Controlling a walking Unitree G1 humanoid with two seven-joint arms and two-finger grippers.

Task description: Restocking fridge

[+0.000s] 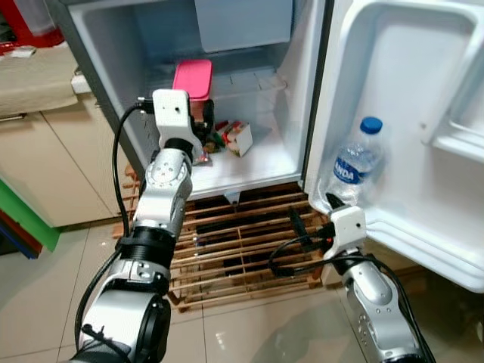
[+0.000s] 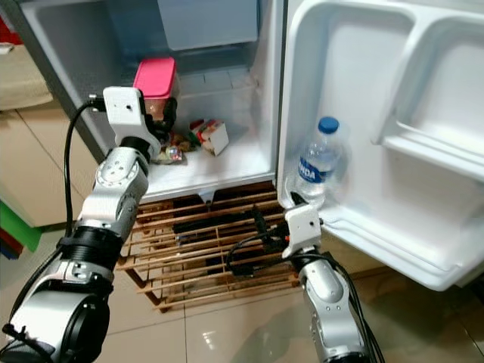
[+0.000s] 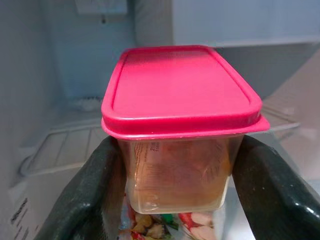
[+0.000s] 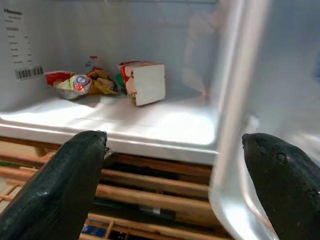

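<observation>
Pink-lidded container (image 3: 180,130) clamped between left gripper (image 3: 175,200) fingers (image 3: 90,200) — right gripper (image 4: 172,175) spread, empty.

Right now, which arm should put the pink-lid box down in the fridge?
The left. Its claw already grips the pink-lid box inside the fridge, above the snack packets. The right claw hangs open and empty, low by the door.

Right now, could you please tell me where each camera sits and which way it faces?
Left eye view: head, facing down into the open white fridge; both silver arms.
Right eye view: same scene, plus clear water bottle in the door.
Left wrist view: left gripper gripping the pink-lidded clear container.
Right wrist view: open right gripper, low before the fridge.
Eye views share the container.
</observation>
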